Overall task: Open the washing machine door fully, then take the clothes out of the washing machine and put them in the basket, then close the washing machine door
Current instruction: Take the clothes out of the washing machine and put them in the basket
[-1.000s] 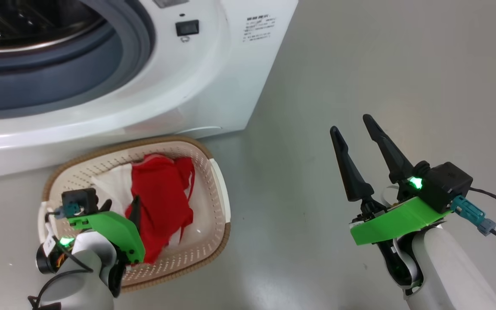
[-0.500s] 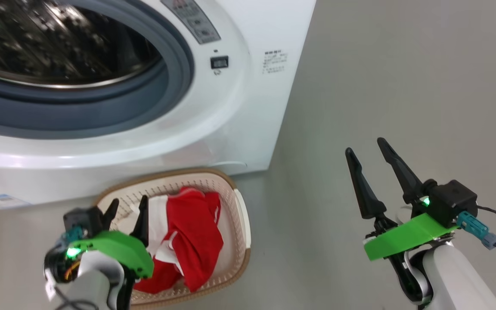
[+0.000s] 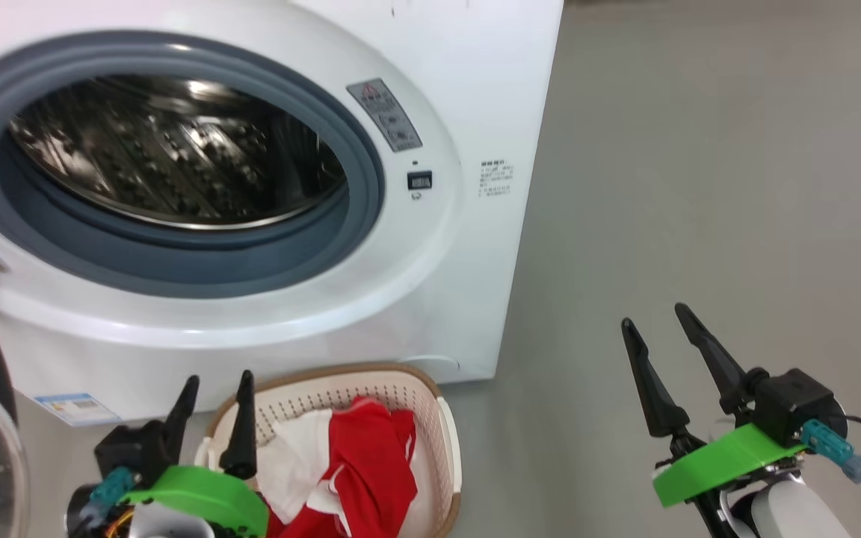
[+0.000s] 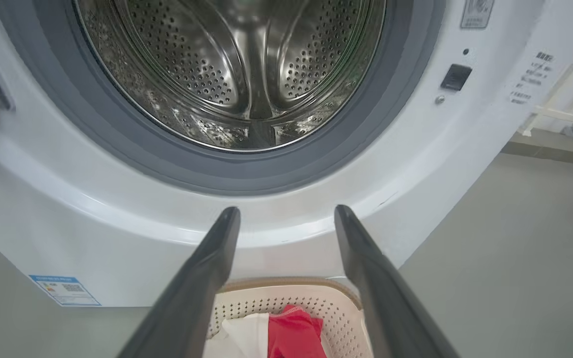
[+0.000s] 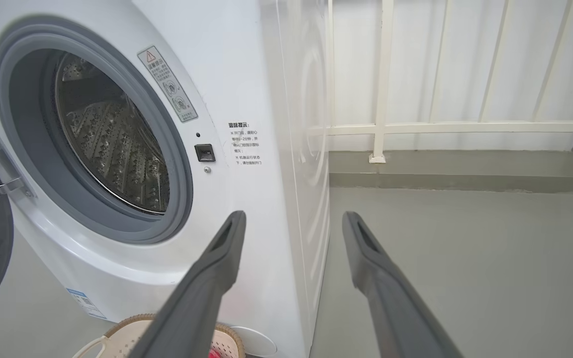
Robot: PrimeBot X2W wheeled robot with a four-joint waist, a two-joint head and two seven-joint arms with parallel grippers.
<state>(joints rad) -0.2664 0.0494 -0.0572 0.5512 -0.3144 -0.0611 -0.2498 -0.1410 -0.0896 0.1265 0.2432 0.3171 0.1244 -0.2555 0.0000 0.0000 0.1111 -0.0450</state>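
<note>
The grey floor (image 3: 699,187) is smooth with a faint sheen. Past the right gripper's (image 3: 654,314) spread jaws it runs back to a low kerb (image 5: 465,181), where the foot of a white railing (image 5: 377,159) stands. The washing machine (image 3: 460,284) stands on the floor ahead of both pairs of jaws, its near corner just left of the right ones. The basket (image 3: 449,448) sits on the floor close against the machine's base, under and just beyond the left gripper's (image 3: 219,377) parted jaws and well to the left of the right ones. Whether basket and machine touch, I cannot tell.
</note>
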